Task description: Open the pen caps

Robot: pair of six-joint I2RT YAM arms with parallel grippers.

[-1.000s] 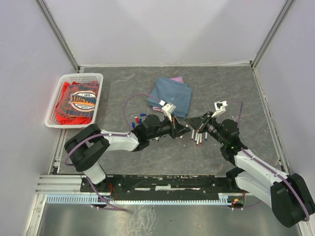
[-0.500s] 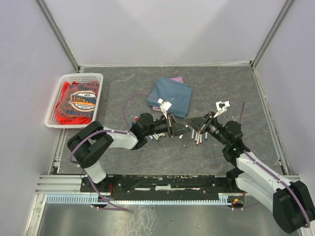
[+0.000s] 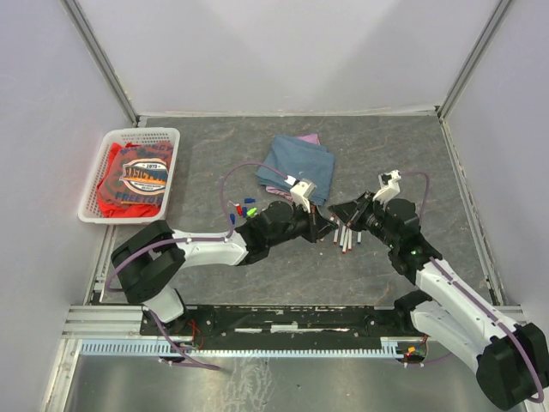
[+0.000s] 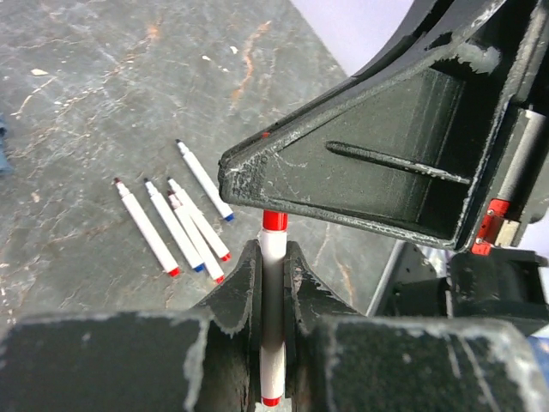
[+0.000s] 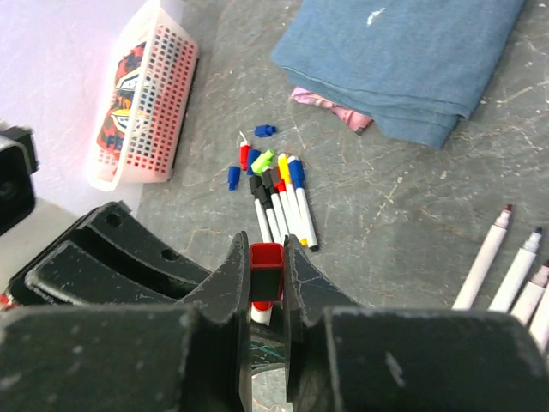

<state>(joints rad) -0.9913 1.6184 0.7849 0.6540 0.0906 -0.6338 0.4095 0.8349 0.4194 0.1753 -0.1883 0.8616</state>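
The left arm (image 3: pixel 206 245) and right arm (image 3: pixel 455 287) both stretch forward and inward, forearms low, so the wrists face each other and the grippers meet nearly tip to tip. The left gripper (image 4: pixel 273 257) has its jaws pressed against a pen (image 4: pixel 273 343) lying lengthwise between them. The right gripper (image 5: pixel 266 257), just ahead of those jaws, pinches the red cap (image 5: pixel 266 260) between its fingertips.

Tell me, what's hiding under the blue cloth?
Some pink fabric peeks out from under the folded blue cloth at its edge. Only that pink strip shows; the rest of it, and anything else beneath, is covered.
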